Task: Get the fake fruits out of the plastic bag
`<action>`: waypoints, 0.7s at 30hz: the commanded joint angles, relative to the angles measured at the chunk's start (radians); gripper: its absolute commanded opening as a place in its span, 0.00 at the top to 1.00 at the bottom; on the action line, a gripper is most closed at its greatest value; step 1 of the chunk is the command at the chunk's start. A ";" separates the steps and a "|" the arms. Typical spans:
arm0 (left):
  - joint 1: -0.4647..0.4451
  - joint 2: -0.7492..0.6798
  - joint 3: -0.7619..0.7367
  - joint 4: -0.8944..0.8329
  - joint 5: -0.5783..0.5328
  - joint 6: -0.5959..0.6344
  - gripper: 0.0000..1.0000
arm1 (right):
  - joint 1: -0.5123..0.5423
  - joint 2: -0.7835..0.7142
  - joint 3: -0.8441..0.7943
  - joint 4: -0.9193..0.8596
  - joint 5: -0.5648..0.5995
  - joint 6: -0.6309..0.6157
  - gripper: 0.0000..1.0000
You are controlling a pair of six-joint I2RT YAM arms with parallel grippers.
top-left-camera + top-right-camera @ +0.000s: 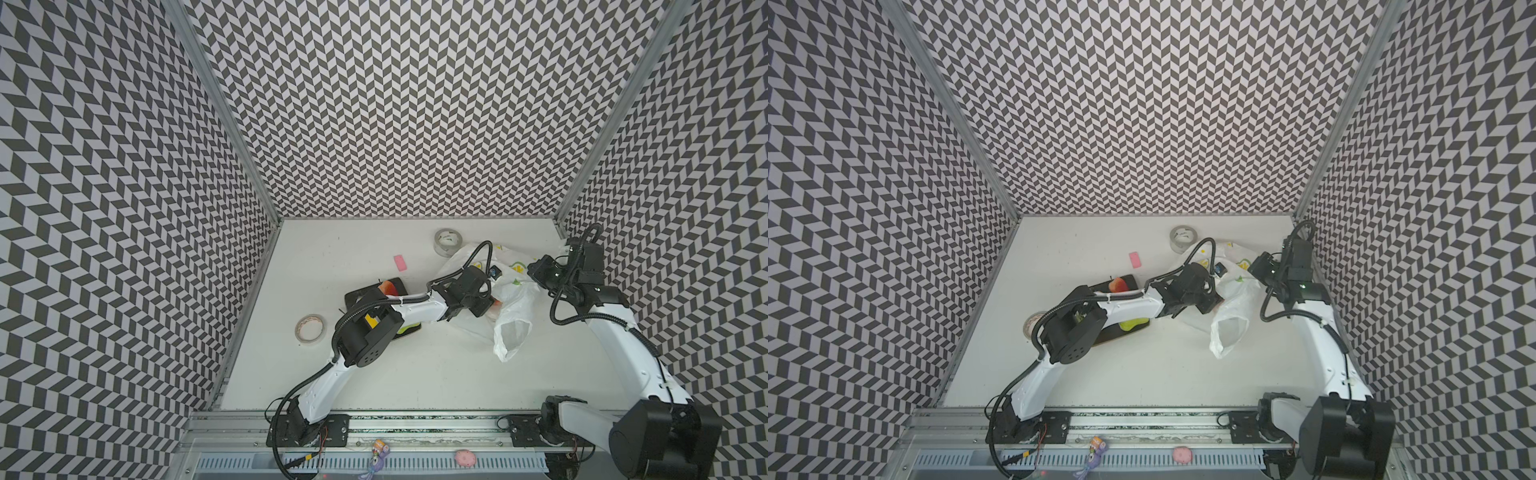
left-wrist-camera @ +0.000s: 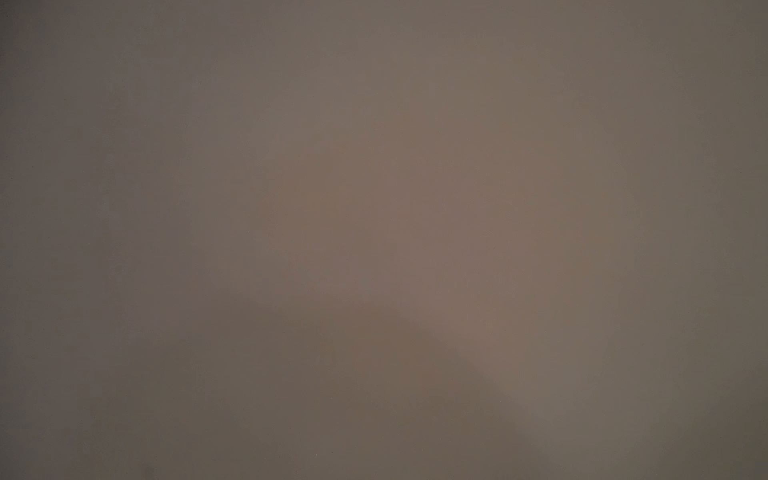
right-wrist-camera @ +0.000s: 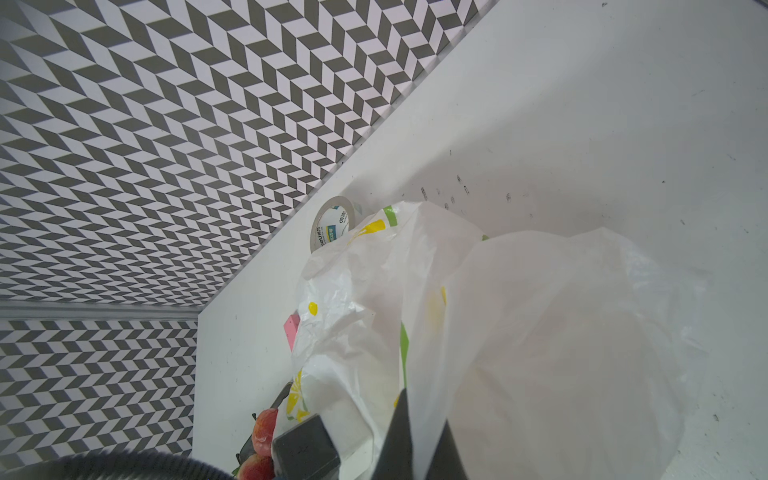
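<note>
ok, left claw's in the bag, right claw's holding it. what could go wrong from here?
The left wrist view is a blank blur, so the left claw works unseen inside the plastic bag; it may grab bag film by mistake.
The right claw grips only a thin fold of the bag; pulling out could tug it free or drag the bag.
The tape roll beside the bag could get shoved.

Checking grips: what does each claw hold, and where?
Right claw pinches a fold of the plastic bag. Left claw is buried in the bag; cannot tell.
</note>
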 commanded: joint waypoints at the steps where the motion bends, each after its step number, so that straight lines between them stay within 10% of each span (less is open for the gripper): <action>1: 0.018 0.016 -0.007 -0.070 -0.044 0.020 0.43 | 0.005 -0.026 -0.015 0.061 0.000 0.017 0.94; 21: 0.046 0.136 0.082 -0.148 -0.067 -0.035 0.36 | 0.005 -0.020 -0.019 0.078 0.002 0.032 0.94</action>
